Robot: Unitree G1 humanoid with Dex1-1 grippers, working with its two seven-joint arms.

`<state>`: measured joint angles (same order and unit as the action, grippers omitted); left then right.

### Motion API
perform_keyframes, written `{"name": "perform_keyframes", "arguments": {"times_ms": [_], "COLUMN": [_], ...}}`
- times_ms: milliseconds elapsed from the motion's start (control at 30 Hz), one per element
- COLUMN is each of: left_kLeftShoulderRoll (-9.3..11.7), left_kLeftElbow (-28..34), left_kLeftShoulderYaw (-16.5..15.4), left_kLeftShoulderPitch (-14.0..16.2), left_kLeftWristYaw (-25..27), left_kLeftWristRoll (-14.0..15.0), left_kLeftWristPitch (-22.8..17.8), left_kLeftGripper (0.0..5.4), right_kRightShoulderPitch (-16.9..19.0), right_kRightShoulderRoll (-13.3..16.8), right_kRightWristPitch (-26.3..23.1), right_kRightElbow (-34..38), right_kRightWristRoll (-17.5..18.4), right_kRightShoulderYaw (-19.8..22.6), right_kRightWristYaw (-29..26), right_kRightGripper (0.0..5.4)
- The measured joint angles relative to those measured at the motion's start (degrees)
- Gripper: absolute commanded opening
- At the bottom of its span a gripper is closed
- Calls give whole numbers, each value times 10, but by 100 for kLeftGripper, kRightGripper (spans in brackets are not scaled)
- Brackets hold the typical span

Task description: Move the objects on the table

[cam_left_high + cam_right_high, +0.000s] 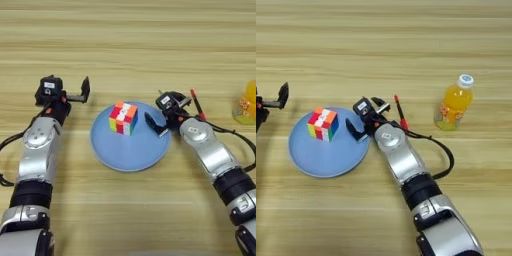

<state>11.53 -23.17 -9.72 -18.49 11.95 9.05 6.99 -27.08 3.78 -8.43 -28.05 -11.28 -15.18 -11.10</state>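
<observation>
The puzzle cube (123, 118) sits on the blue plate (131, 154) mid-bench; the right gripper (167, 116), fingers released, hangs just right of it, nearer than the spread-fingered left gripper (82, 93)

You get bright, even, warm light over the whole table (130, 45), with no glare on the wood. Shadows are soft and short: the puzzle cube (123, 118) casts a faint one on the plate (127, 152) toward 5 o'clock, and the plate darkens the wood thinly along its 6 o'clock rim. Everything looks slightly soft, and the orange-juice bottle (455, 103) has smeared edges.
</observation>
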Motion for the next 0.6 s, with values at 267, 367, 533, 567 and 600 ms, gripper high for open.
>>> {"name": "perform_keyframes", "arguments": {"times_ms": [267,367,533,567,600], "left_kLeftShoulderRoll": [0,0,0,0,0], "left_kLeftElbow": [0,0,0,0,0], "left_kLeftShoulderYaw": [0,0,1,1,1], "left_kLeftShoulderPitch": [0,0,0,0,0], "left_kLeftWristYaw": [0,0,0,0,-1], "left_kLeftWristRoll": [0,0,0,0,0], "left_kLeftWristPitch": [1,1,2,2,2], "left_kLeftGripper": [536,536,536,536,536], "right_kRightShoulderPitch": [-36,-35,-33,-31,-29], "right_kRightShoulderRoll": [-8,-16,-25,-24,-20], "right_kRightWristPitch": [75,103,126,126,127], "right_kRightElbow": [-91,-77,-30,-21,5], "right_kRightWristRoll": [21,40,61,62,63], "right_kRightShoulderYaw": [33,39,50,53,60], "right_kRightWristYaw": [3,-13,-20,-20,-19], "right_kRightGripper": [540,540,540,540,540]}}
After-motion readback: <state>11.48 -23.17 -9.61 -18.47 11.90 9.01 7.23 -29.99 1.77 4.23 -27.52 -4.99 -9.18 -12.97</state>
